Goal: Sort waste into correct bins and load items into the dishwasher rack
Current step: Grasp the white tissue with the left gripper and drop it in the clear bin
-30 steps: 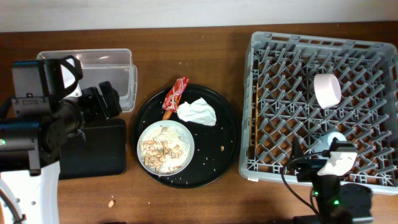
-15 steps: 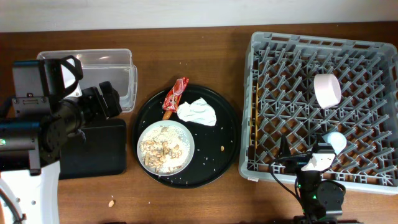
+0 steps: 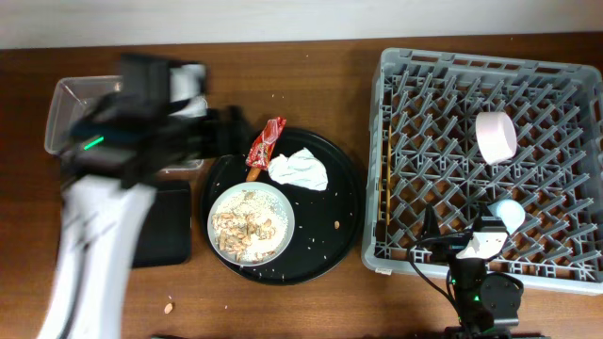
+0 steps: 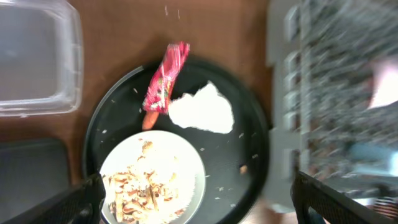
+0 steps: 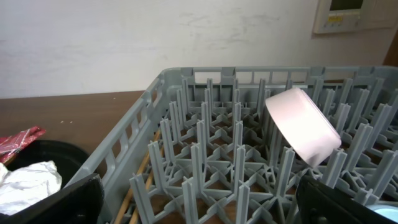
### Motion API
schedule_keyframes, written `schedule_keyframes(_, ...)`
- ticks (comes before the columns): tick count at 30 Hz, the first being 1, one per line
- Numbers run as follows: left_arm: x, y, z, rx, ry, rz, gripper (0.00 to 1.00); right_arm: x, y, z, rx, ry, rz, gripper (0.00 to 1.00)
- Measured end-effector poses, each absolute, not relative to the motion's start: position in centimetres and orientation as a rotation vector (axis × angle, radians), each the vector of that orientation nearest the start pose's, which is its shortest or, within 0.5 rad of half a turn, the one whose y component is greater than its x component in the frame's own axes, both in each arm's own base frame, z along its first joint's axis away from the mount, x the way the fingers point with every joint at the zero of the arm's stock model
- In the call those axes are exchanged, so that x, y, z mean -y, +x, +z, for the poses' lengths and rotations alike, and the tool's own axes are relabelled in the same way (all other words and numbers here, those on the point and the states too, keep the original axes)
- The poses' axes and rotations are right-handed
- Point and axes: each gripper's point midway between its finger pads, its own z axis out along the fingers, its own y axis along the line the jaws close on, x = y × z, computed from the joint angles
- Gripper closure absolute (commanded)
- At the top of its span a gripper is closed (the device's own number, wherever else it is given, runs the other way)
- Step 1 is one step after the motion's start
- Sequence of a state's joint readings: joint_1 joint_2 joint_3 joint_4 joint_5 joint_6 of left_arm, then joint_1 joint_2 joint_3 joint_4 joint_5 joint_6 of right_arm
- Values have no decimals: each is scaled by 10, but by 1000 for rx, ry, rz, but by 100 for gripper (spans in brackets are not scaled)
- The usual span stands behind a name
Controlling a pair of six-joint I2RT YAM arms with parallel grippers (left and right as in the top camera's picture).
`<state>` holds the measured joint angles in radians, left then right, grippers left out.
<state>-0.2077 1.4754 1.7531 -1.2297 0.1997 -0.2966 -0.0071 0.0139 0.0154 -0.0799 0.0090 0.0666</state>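
A red snack wrapper [image 3: 267, 141] [image 4: 165, 78], a crumpled white napkin [image 3: 300, 169] [image 4: 202, 111] and a pale plate [image 3: 251, 223] [image 4: 155, 177] of rice-like scraps lie on the round black tray [image 3: 344, 226]. An orange sausage piece [image 3: 252, 173] [image 4: 148, 118] peeks out below the wrapper. My left gripper [image 3: 224, 132] [image 4: 199, 190] is open and empty above the tray's left side, blurred. The grey rack [image 3: 565, 85] holds the white bowl [image 3: 496, 137] [image 5: 303, 124], the blue cup [image 3: 509, 212] and chopsticks [image 3: 382, 202] [image 5: 140, 180]. My right gripper [image 3: 469, 250] [image 5: 199, 199] is open at the rack's front edge.
The clear tub [image 3: 66, 99] [image 4: 37, 62] stands at the back left, with the shallow black tray bin [image 3: 165, 235] [image 4: 31, 168] in front of it, partly under my left arm. A loose scrap [image 3: 169, 307] lies on the table near the front.
My left arm has swung right from above the bins toward the round tray. My right gripper shifted left along the rack's front edge, leaving the blue cup there, then stayed still.
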Motion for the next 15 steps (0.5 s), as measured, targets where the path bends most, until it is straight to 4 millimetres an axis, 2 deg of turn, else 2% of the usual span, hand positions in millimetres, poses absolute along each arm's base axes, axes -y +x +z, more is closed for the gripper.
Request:
schedule_keyframes(1, 134, 355, 266, -2649, 55, -377, 11, 3, 246, 158, -1648, 68, 38, 2)
schedule_keyframes(2, 151, 362, 238, -2712, 113, -320, 17, 3, 246, 159, -1647, 67, 38, 2)
schedule_keyframes(3, 170, 378, 203, -2755, 163, -243, 23, 3, 246, 159, -1646, 67, 38, 2)
schedule_keyframes(4, 182, 388, 176, -2786, 193, -191, 25, 3, 246, 159, -1646, 68, 38, 2)
schedule_keyframes(6, 191, 404, 124, -2841, 223, -84, 34, 3, 246, 159, -1646, 67, 38, 2)
schedule_keyframes(7, 193, 415, 101, -2851, 220, -51, 45, 3, 246, 159, -1645, 67, 38, 2)
schedule_keyframes(8, 194, 422, 77, -2867, 219, -17, 48, 3, 246, 159, -1645, 67, 38, 2)
schedule_keyframes(11, 200, 417, 28, -2970, 238, -36, 60, 3, 246, 159, -1645, 67, 38, 2)
schedule_keyframes(12, 201, 414, 23, -2985, 243, -42, 63, 3, 246, 159, -1645, 67, 38, 2)
schedule_keyframes(14, 205, 415, 22, -2985, 243, -74, 99, 3, 246, 159, -1645, 67, 38, 2)
schedule_keyframes(15, 206, 415, 22, -2985, 245, -80, 100, 3, 246, 159, -1645, 67, 38, 2)
